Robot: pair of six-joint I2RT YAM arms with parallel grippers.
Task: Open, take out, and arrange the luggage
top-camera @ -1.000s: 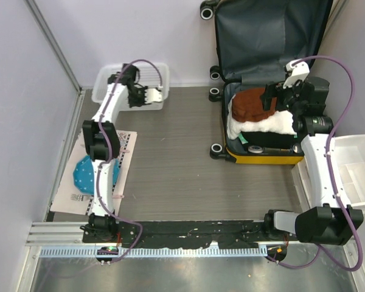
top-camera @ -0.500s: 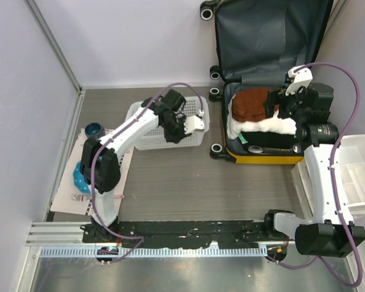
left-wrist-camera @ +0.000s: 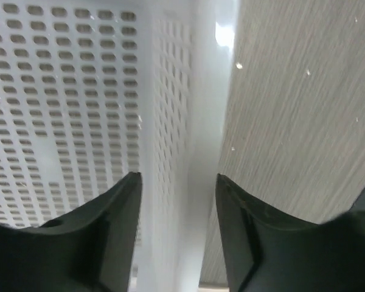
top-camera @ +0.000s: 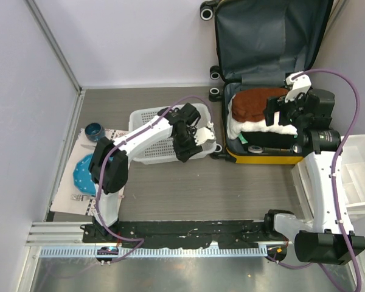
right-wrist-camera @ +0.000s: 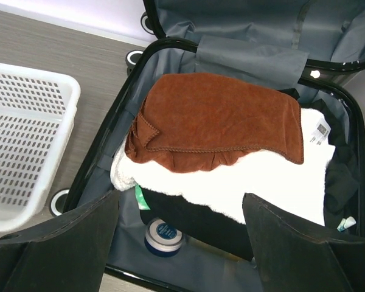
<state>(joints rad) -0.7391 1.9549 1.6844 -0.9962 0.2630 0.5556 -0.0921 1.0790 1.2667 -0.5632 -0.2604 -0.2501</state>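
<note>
The luggage [top-camera: 261,159], a yellow suitcase with grey lining, lies open at the back right with its lid [top-camera: 267,36] leaning on the wall. It also shows in the right wrist view [right-wrist-camera: 103,164]. Inside lie a brown towel [right-wrist-camera: 219,118] on a white towel [right-wrist-camera: 274,182], a black bundle and a round blue tin [right-wrist-camera: 163,236]. My right gripper [right-wrist-camera: 181,243] is open and empty above these contents, and it shows in the top view [top-camera: 277,112]. My left gripper [top-camera: 201,137] is shut on the right rim [left-wrist-camera: 201,152] of a white mesh basket [top-camera: 158,131] just left of the suitcase.
White drawer bins [top-camera: 356,170] stand at the right edge. A paper mat [top-camera: 123,149] at the left holds a blue plate [top-camera: 84,173] and a blue cup [top-camera: 94,131]. Walls close in the left, back and right sides.
My left gripper has dragged the white basket from the back left corner rightwards to beside the suitcase. My right gripper has shifted slightly above the towels.
</note>
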